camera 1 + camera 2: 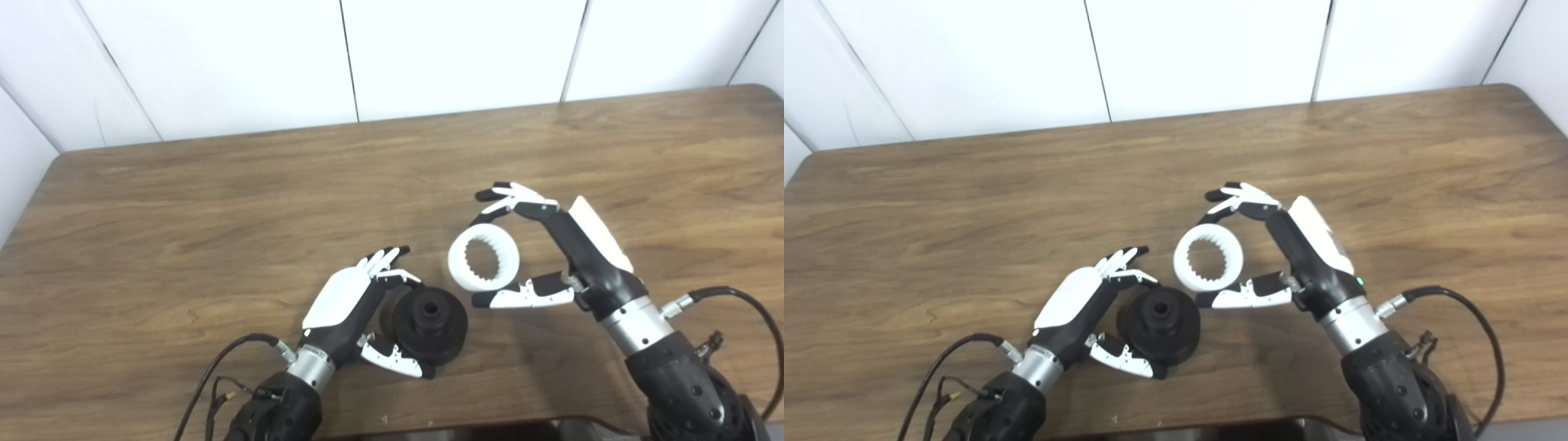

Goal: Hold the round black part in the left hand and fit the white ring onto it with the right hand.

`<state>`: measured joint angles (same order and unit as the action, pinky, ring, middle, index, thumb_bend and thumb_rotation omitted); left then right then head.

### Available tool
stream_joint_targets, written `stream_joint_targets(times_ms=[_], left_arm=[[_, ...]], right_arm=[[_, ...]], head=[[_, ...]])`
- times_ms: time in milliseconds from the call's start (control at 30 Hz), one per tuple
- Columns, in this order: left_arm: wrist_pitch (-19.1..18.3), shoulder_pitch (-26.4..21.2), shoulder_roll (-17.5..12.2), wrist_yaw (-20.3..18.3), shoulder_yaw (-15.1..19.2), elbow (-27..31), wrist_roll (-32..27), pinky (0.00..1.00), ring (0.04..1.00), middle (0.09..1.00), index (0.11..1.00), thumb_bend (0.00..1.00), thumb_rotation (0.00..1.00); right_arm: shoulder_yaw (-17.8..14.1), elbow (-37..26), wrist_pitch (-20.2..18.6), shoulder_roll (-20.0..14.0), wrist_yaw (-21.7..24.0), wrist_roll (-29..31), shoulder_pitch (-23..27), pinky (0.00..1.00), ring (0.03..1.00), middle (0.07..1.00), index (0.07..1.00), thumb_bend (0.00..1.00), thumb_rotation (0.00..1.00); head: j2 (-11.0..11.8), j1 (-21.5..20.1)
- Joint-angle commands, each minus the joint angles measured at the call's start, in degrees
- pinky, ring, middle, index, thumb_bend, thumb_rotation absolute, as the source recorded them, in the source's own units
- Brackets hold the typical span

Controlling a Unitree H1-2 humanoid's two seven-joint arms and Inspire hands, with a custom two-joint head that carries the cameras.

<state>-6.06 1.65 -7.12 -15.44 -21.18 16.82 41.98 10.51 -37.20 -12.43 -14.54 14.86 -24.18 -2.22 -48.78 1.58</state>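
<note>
The round black part (430,326) rests on the table near the front edge, its centre hole facing up. My left hand (361,306) is wrapped around its left side, with fingers at its upper left edge and the thumb under its lower edge. The white ring (484,257), toothed on the inside, is just to the right and behind the black part. My right hand (551,251) spans it, with fingertips (511,199) at its far edge and the thumb (520,295) against its near edge. The ring is lifted off the table.
The wooden table (245,202) ends at a white panelled wall at the back. Cables (747,306) trail from both wrists near the front edge (490,425).
</note>
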Motion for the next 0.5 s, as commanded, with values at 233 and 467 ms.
stream_joint_targets(times_ms=[233, 467], left_arm=[[0.4, -2.1, 0.6, 1.3, 0.0, 0.4, 0.4, 1.00, 1.000, 0.980, 0.576, 0.98, 0.28], [-0.1, -2.2, 0.8, 0.9, -0.1, 0.6, 0.6, 1.00, 1.000, 0.983, 0.579, 0.97, 0.27]], right_arm=[[3.1, -1.2, 2.4, -0.1, 2.5, -1.4, -0.9, 0.78, 0.896, 0.801, 0.481, 0.52, 0.14], [5.2, 1.5, 2.5, 1.0, 2.6, -2.8, -0.3, 0.76, 0.891, 0.805, 0.481, 0.52, 0.14]], head=[[-0.4, 0.5], [-0.6, 0.6]])
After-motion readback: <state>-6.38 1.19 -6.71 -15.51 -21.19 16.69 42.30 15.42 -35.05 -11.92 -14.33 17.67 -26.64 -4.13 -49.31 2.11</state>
